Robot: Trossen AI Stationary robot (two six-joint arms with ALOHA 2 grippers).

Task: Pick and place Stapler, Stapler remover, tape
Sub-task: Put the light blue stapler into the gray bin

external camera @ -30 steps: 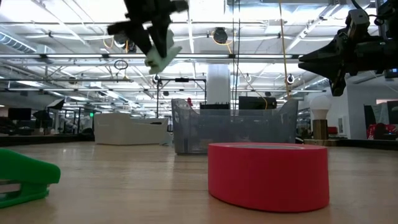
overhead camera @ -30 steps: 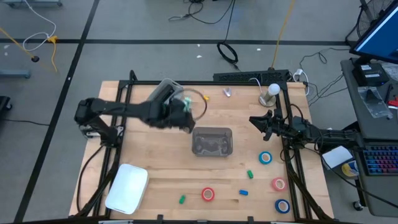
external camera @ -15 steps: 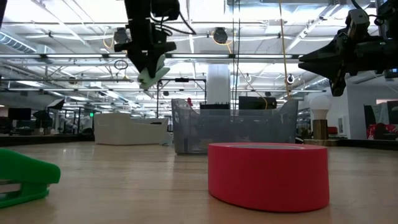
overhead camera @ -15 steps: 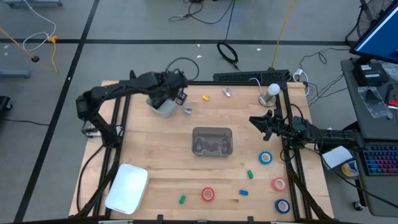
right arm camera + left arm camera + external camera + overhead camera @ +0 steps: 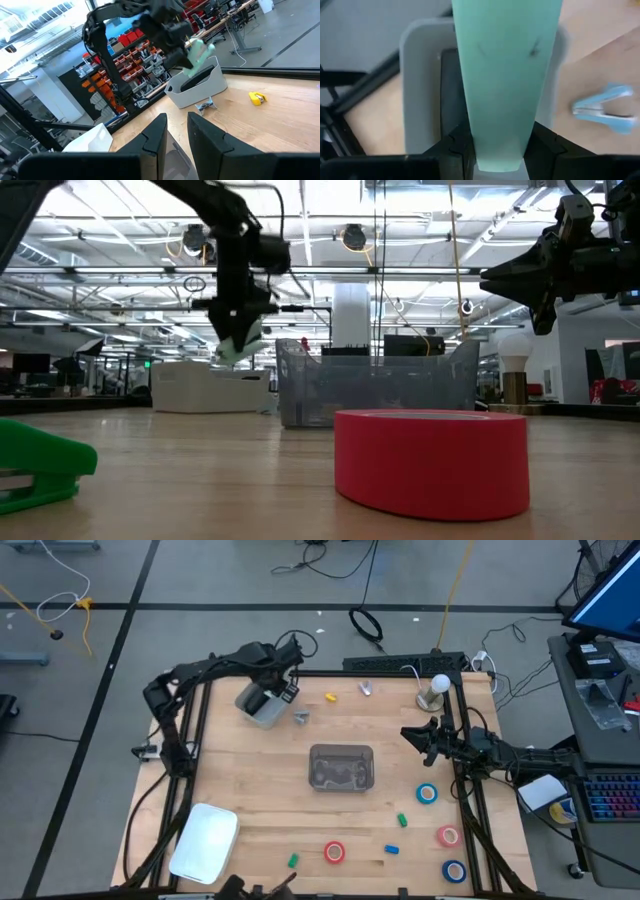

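We are in the placing step for the stapler (image 5: 505, 80): the left tool (image 5: 272, 680) has it clamped by one end, the fingers partly closed around the mint-green bar, and holds it above the grey bin (image 5: 262, 708) at the far left corner of the bench (image 5: 250, 790). In the left wrist view the bar points down into the bin's opening, with the bin's pale rim showing on either side. We judge that the next move calls for lowering the stapler into that opening before letting go, keeping it clear of the rim. Just beside the bin lies a stapler remover (image 5: 301, 717), not yet picked, and a second small metal piece (image 5: 366, 689) sits farther along the far edge. The tape rolls remain on the bench: a red one (image 5: 334, 852), a blue one (image 5: 427, 794), a pinkish one (image 5: 447, 835) and another blue one (image 5: 454, 870). The right tool (image 5: 412, 735) waits over the right side, its fingers nearly together and empty. We cannot see how deep the bin is, nor whether the stapler's lower end already touches its inside. The contents of the clear box (image 5: 341, 767) at mid-bench are hard to make out.
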